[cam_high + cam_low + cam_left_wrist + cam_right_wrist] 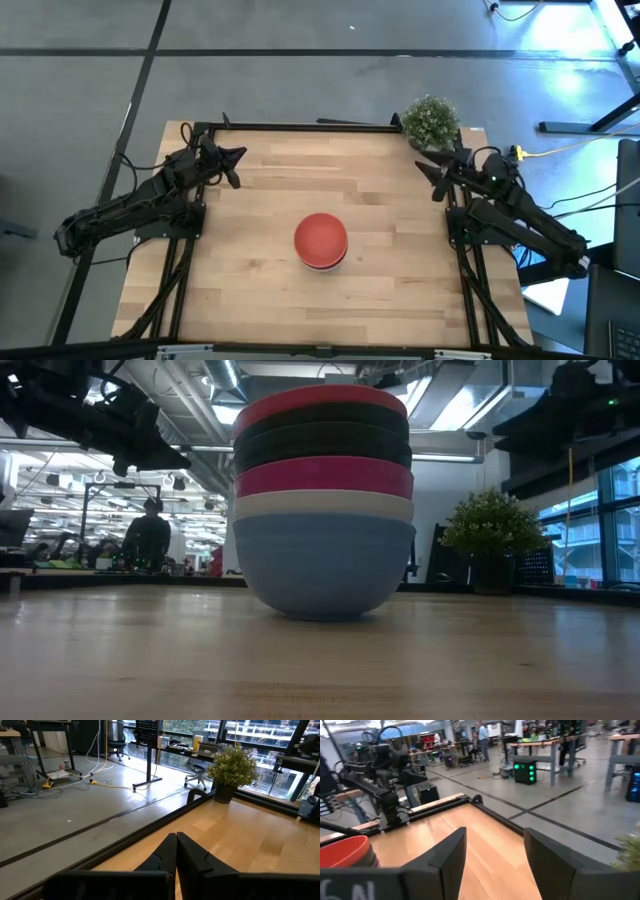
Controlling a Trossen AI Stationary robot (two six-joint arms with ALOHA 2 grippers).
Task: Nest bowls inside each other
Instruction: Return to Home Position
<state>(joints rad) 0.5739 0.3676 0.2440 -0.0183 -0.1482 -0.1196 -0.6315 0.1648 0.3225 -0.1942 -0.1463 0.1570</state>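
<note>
All six bowls stand nested in one stack (321, 241) at the table's middle. In the low view the stack (323, 500) shows blue at the bottom, resting by its base on the table, then white, magenta-pink, two black and red on top. The red rim (342, 851) also shows in the right wrist view. My left gripper (233, 166) sits shut near the far left part of the table; its closed fingers (176, 851) point over the far edge. My right gripper (428, 172) is open near the far right, fingers (451, 851) spread, away from the stack.
A small green potted plant (431, 120) stands at the table's far right corner, close to my right gripper; it also appears in the low view (490, 540). A black frame rail (300, 126) runs along the far edge. Bare wood (260, 300) surrounds the stack.
</note>
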